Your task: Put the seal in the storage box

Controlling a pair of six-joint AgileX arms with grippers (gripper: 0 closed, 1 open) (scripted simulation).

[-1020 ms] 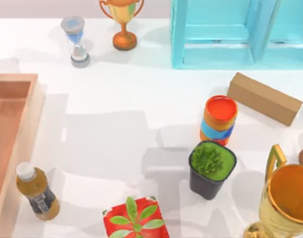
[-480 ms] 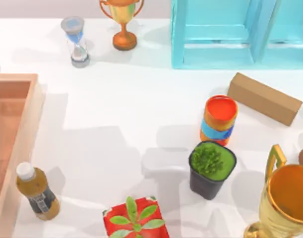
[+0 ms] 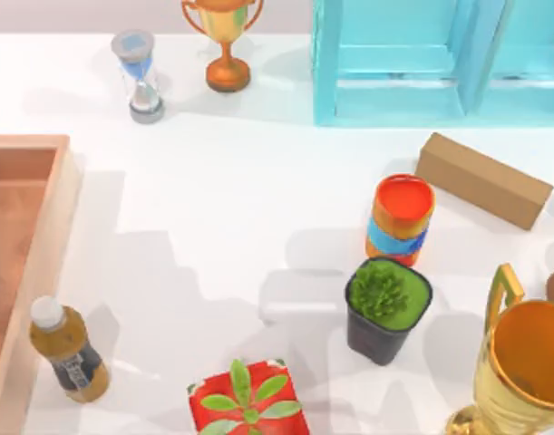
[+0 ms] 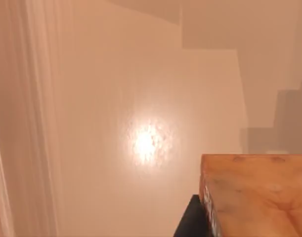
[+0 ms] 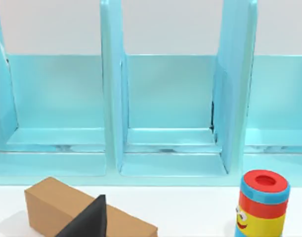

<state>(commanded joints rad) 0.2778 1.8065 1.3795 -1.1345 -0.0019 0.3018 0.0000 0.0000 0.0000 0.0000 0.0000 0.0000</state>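
Seal (image 4: 259,197) beside dark jaws (touching)

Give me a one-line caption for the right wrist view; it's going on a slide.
Right wrist view: turquoise shelf unit behind a tan block and a striped canister.

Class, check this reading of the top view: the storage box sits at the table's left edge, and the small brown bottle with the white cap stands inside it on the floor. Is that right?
Not quite. The top view shows the storage box at the table's left edge, but the brown bottle with the white cap stands outside it, on the white table beside the box's wall, not on its floor.
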